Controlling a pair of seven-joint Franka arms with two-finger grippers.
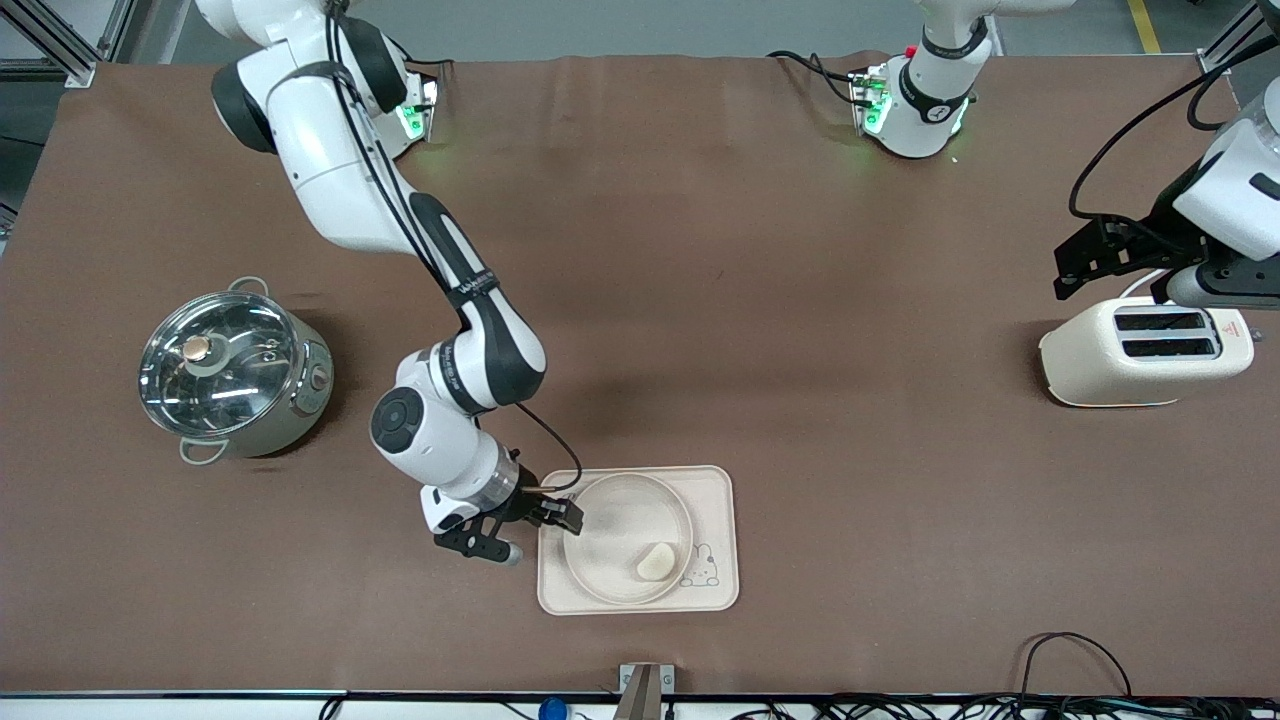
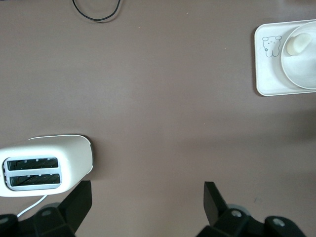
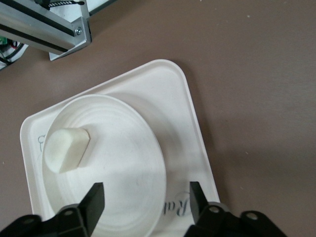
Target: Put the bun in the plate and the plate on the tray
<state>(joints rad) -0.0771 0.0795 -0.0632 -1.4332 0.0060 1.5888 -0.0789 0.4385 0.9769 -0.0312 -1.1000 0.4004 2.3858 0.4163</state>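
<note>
The bun (image 1: pixel 655 561), a small pale cream lump with a rounded top and one flat cut end, lies in the plate (image 1: pixel 612 515), close to the rim nearest the front camera. The plate, round, shallow and plain cream-white with a raised rim, sits on the tray (image 1: pixel 716 490), a cream rectangle with rounded corners that lies near the table edge closest to the front camera. A small bunny drawing (image 1: pixel 703 568) marks the tray corner beside the bun; in the right wrist view part of cursive lettering (image 3: pixel 176 207), beginning "Ra", shows past the plate's rim.

The right gripper (image 1: pixel 541 525) hangs over the tray edge toward the right arm's end, its fingers (image 3: pixel 94 203) spread apart over the plate's rim and holding nothing. The left gripper (image 1: pixel 1085 262) waits above the table by the toaster (image 1: pixel 1090 362), its fingers (image 2: pixel 79 202) spread wide and empty.

A lidded steel pot (image 1: pixel 232 372) stands toward the right arm's end, well apart from the tray.
</note>
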